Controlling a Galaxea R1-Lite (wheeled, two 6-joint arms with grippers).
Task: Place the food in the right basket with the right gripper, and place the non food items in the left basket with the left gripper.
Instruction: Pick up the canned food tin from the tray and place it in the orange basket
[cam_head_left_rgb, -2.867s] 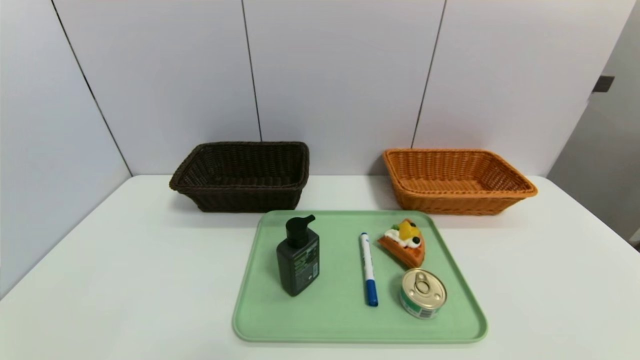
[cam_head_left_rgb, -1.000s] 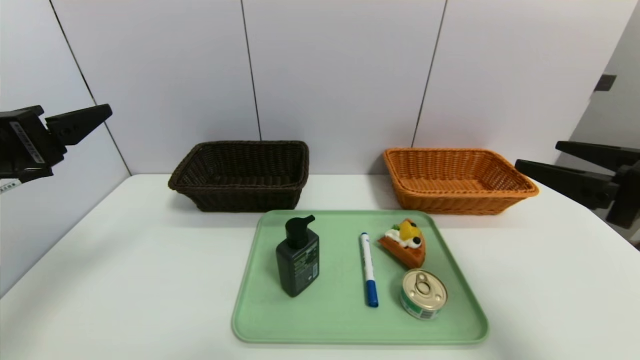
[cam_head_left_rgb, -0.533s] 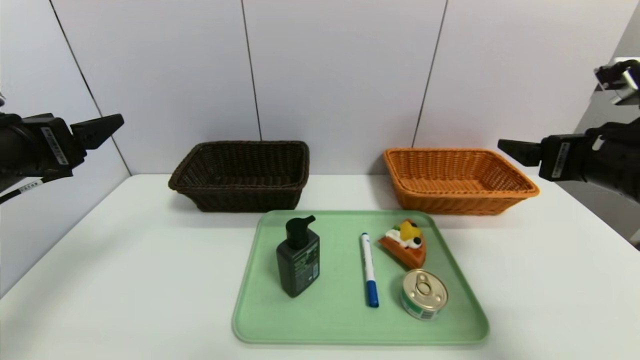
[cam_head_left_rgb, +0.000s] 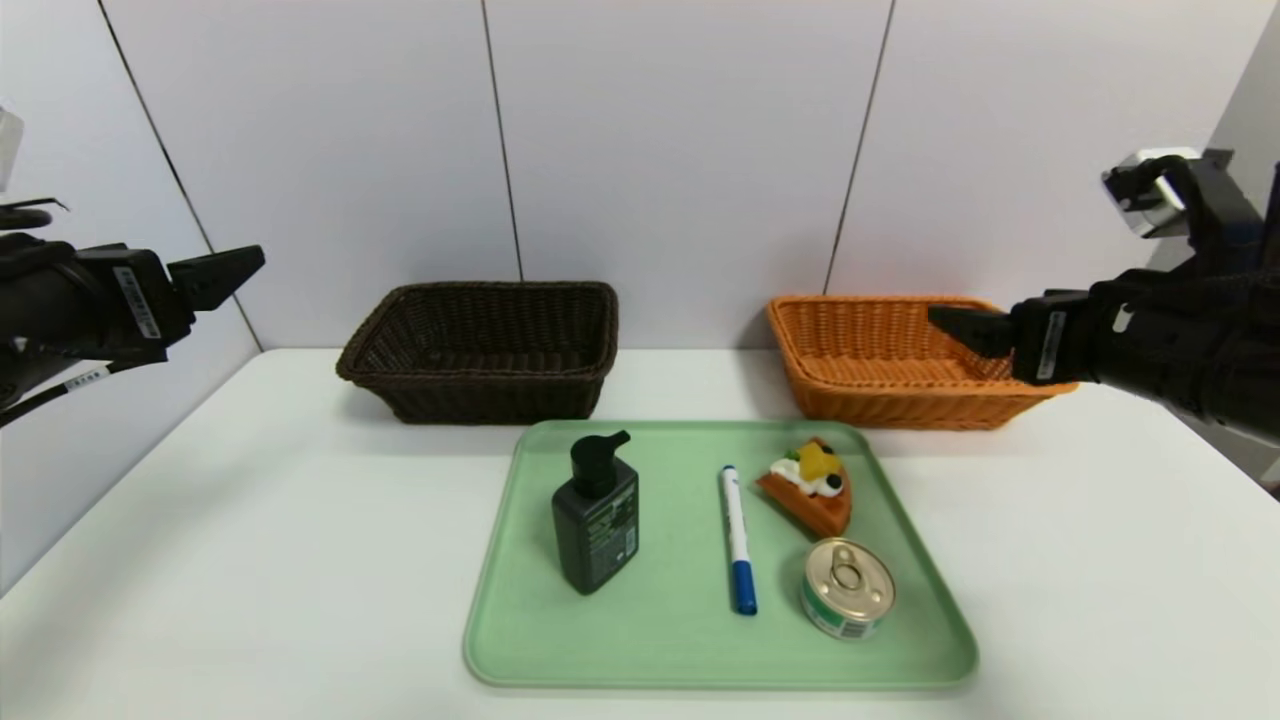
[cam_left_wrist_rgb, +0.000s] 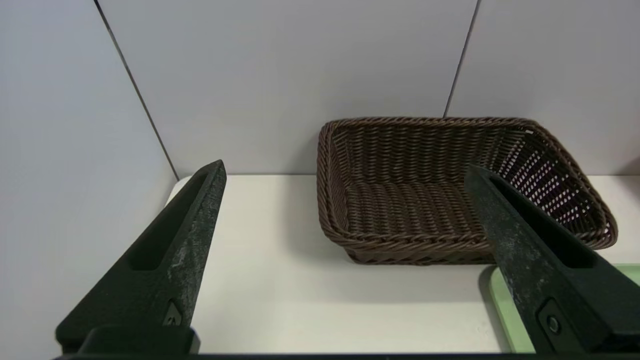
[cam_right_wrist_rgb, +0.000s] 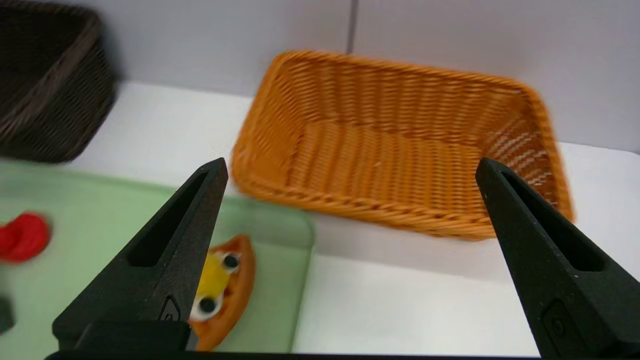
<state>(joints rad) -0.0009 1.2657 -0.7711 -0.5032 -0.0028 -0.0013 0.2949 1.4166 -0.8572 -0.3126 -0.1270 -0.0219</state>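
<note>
A green tray (cam_head_left_rgb: 690, 655) sits on the white counter (cam_head_left_rgb: 250, 560), near the front. On it, from left to right: a dark pump bottle (cam_head_left_rgb: 596, 520) standing upright, a white pen (cam_head_left_rgb: 738, 535) with a blue cap lying with the cap toward the near side, and an orange cake slice (cam_head_left_rgb: 812, 484) topped with yellow, white and black pieces. A round tin can (cam_head_left_rgb: 846, 586) with a gold pull-tab lid stands just nearer than the cake. Behind the tray, a dark brown basket (cam_head_left_rgb: 482, 350) lies at far left and an orange basket (cam_head_left_rgb: 910, 358) at far right. The left claw (cam_left_wrist_rgb: 345, 175) hangs high at the far left, spread wide and holding nothing. The right claw (cam_right_wrist_rgb: 352, 167) hovers in front of the orange basket's right end, also wide and empty
</note>
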